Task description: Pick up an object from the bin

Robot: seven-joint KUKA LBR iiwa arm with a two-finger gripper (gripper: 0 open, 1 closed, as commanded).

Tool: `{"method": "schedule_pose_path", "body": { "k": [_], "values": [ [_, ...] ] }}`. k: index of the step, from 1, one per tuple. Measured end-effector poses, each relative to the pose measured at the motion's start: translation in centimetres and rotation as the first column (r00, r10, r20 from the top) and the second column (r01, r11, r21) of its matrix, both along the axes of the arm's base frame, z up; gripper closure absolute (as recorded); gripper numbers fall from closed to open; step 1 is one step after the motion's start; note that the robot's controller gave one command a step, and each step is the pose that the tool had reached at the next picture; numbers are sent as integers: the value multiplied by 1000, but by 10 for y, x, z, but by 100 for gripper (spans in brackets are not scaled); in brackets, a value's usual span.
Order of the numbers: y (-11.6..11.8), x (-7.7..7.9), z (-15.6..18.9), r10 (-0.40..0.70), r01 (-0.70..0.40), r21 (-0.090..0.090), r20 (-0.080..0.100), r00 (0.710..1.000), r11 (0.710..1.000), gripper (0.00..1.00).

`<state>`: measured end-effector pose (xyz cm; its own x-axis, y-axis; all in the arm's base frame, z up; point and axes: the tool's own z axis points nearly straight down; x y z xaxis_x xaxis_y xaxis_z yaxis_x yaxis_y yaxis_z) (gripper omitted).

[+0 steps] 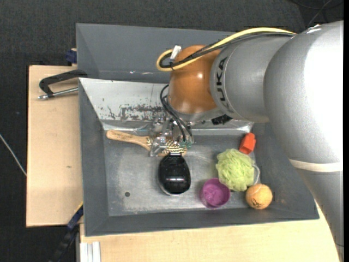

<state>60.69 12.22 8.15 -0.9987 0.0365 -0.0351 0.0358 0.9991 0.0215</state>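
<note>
One glossy black oval object (174,174), mid-bin, just beside gripper (169,142)

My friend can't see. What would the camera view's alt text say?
A silver robot arm reaches from the right into a grey metal bin, its jaws down by the end of a wooden handle and a shiny black rounded thing. Nearby lie a purple cup, a fuzzy green bundle, an orange ball and a small orange piece.
</note>
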Motion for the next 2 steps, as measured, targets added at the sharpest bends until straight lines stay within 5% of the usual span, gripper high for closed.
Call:
{"method": "schedule_pose_path", "body": {
  "k": [1, 2],
  "values": [
    [0, 0, 0, 0, 0, 0, 0, 1000, 1000, 100],
    [1, 4, 62, 2, -2, -16, -19, 1000, 1000, 100]
  ]
}}
